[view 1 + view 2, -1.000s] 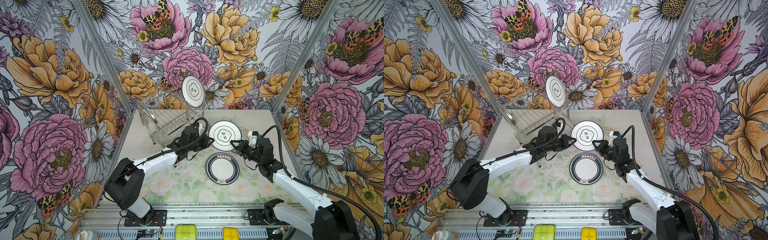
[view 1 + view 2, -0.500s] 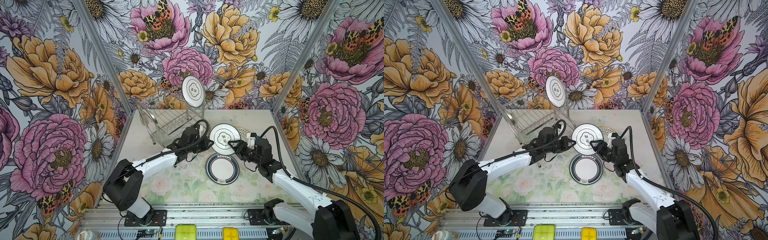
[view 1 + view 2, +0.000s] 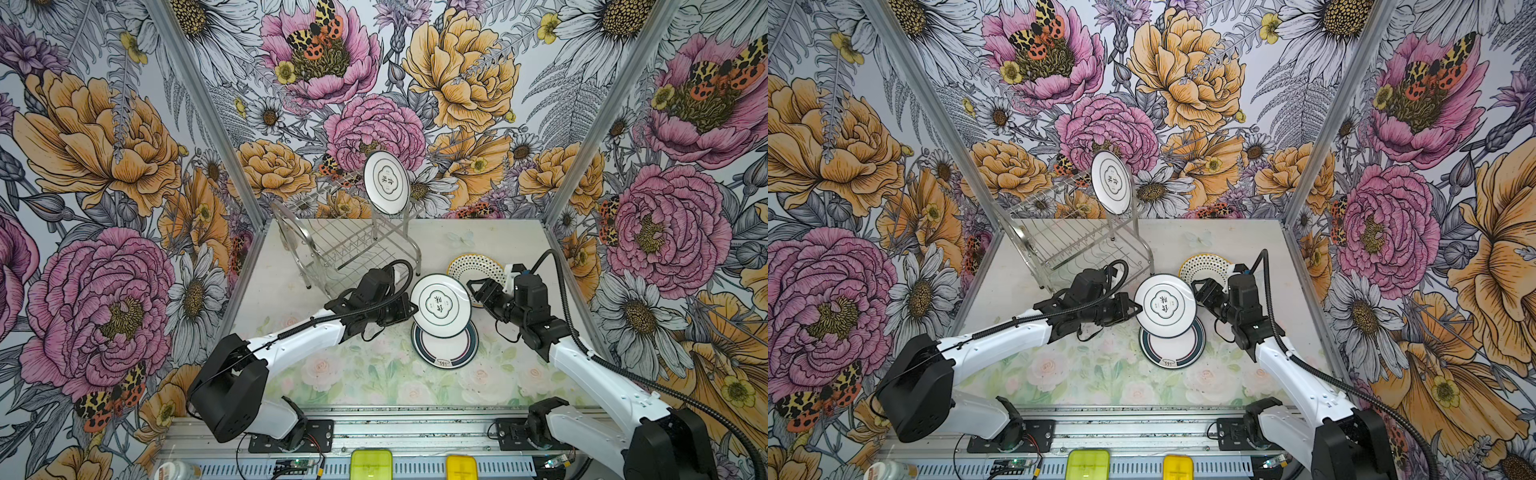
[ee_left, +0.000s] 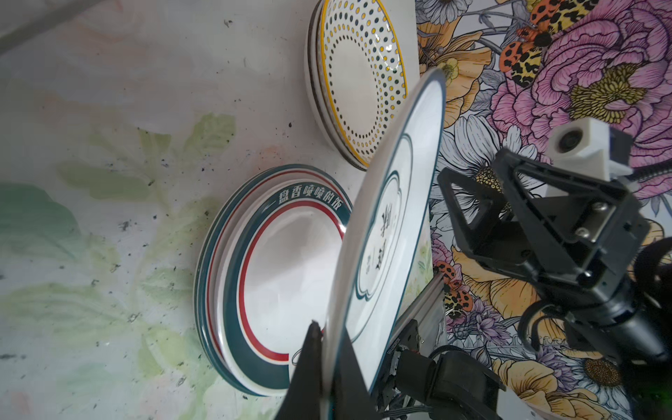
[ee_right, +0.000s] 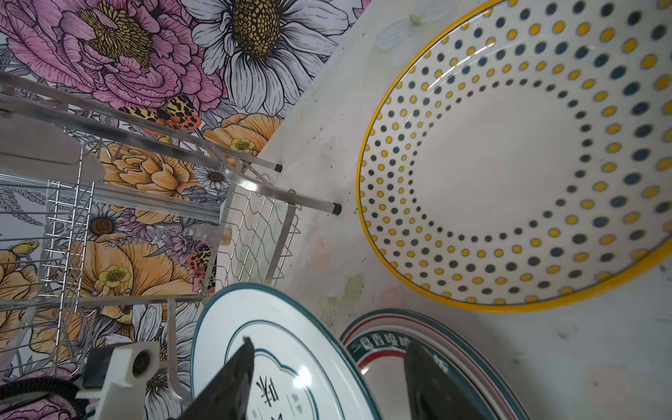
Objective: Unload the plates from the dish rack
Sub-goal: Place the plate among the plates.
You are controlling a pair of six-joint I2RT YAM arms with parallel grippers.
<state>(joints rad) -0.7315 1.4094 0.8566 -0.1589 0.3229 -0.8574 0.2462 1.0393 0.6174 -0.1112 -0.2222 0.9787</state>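
My left gripper (image 3: 409,309) (image 4: 323,334) is shut on the rim of a white plate (image 3: 440,305) (image 3: 1165,305) with a teal line and dark characters. The plate hangs tilted over a teal-and-red banded plate (image 3: 444,353) (image 4: 276,262) lying flat on the table. At the plate's opposite edge my right gripper (image 3: 471,289) (image 5: 329,343) is open, one finger over its face and one past its rim. Another white plate (image 3: 385,182) stands upright on the top tier of the dish rack (image 3: 349,245) at the back left.
A yellow-rimmed dotted plate (image 3: 473,266) (image 5: 509,163) lies on other plates behind the right gripper, close to the rack's right feet (image 5: 336,208). Flowered walls enclose the table on three sides. The arm bases stand along the front rail.
My right gripper has opened and let go of the white plate. The left gripper kept its hold, and the plate has come lower and nearer the front, over the banded plate.
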